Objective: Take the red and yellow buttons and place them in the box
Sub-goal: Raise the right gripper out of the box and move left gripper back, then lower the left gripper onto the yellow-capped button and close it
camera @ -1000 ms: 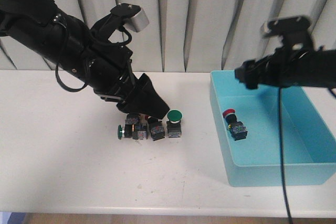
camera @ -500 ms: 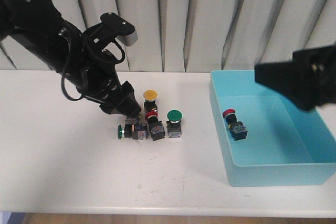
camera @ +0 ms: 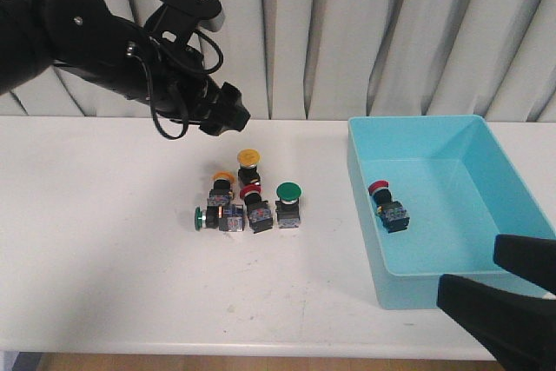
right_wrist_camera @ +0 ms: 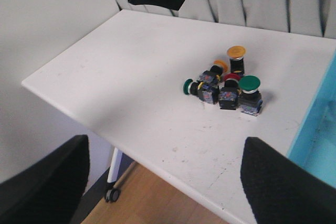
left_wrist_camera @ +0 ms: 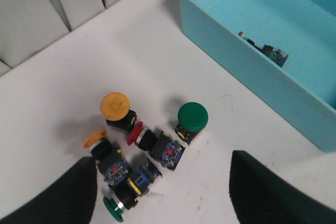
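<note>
While both jaws gape empty, left gripper (camera: 228,116) hangs near the table's (camera: 104,241) back edge. One red button (camera: 379,189) lies in the box (camera: 452,288); right gripper (camera: 499,301) sits beside the table's front edge.

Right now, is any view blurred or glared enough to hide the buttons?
Front view: sharp, even light, no glare on the button cluster. Left wrist view: buttons crisp, only the near claw fingers are soft. Right wrist view: cluster small but clear; finger edges blurred.
</note>
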